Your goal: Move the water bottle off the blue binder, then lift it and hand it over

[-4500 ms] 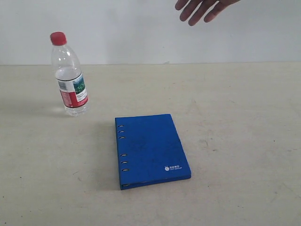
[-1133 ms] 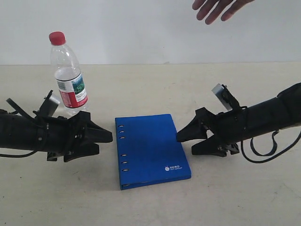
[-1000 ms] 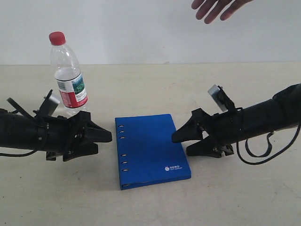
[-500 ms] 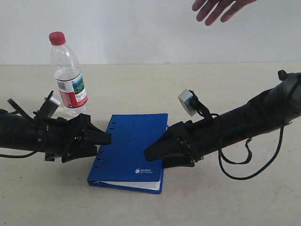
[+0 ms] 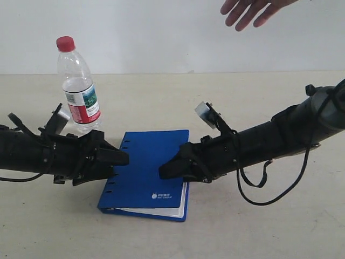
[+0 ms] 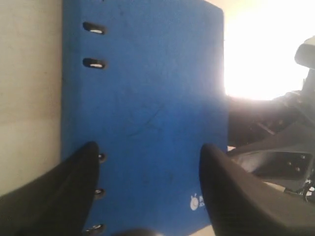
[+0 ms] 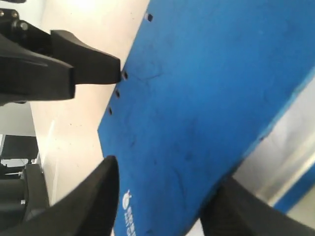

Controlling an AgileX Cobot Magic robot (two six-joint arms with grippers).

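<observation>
The water bottle (image 5: pixel 78 86), clear with a red cap, stands upright on the table at the back left, apart from the blue binder (image 5: pixel 146 170). The binder lies skewed, and white pages show under its front right corner. My left gripper (image 5: pixel 119 158) is open at the binder's slotted spine edge. In the left wrist view its fingers (image 6: pixel 78 172) straddle the blue cover (image 6: pixel 147 98). My right gripper (image 5: pixel 166 171) is open at the binder's free edge. In the right wrist view one finger (image 7: pixel 96 196) lies over the cover (image 7: pixel 197 98) and the other sits beneath its raised edge.
A person's open hand (image 5: pixel 253 11) hovers at the top right, above the far side of the table. The beige tabletop (image 5: pixel 269 226) runs to a white wall behind. A cable loops below my right arm (image 5: pixel 269 143).
My right arm has pushed left onto the binder, sliding and turning it toward the left gripper and raising its free edge. The left arm has moved down to the binder, and the bottle has stayed put.
</observation>
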